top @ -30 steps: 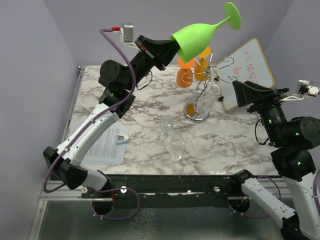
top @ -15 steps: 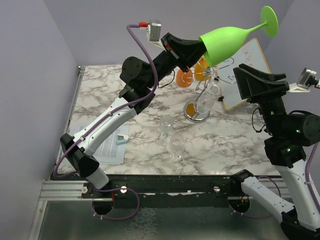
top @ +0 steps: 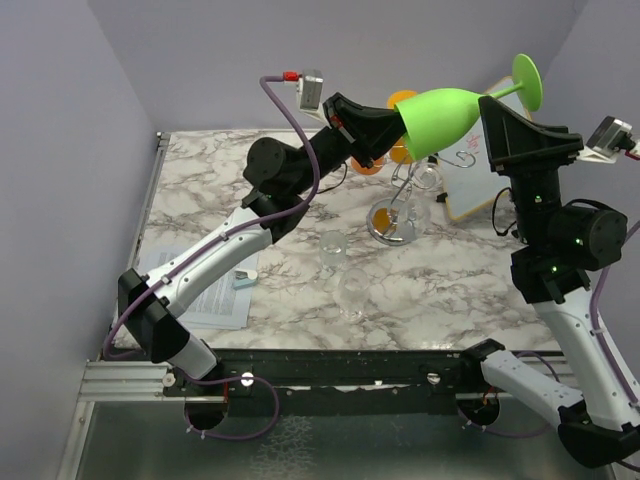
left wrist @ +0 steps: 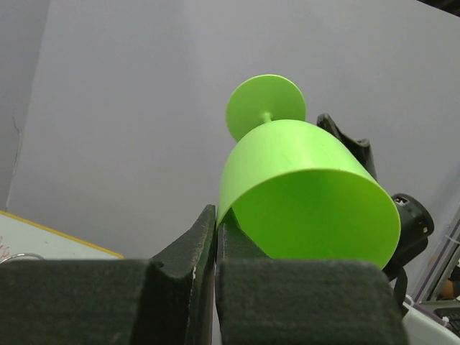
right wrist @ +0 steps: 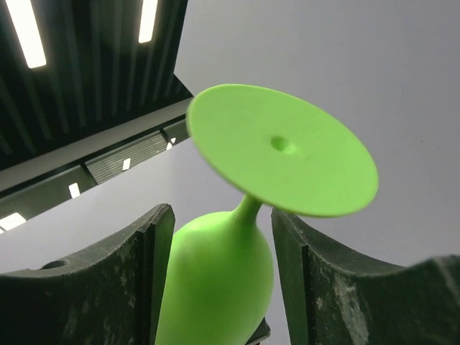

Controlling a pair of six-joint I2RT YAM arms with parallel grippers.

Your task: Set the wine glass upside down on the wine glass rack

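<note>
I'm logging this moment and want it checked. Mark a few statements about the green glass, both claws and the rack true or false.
The left claw grips the green wine glass by its bowl rim. True.
The right claw is shut on the stem. False: its fingers stand open either side of the glass.
The green glass stands on the table. False: it is held in the air.
Orange glasses are on the wine glass rack. True.
</note>
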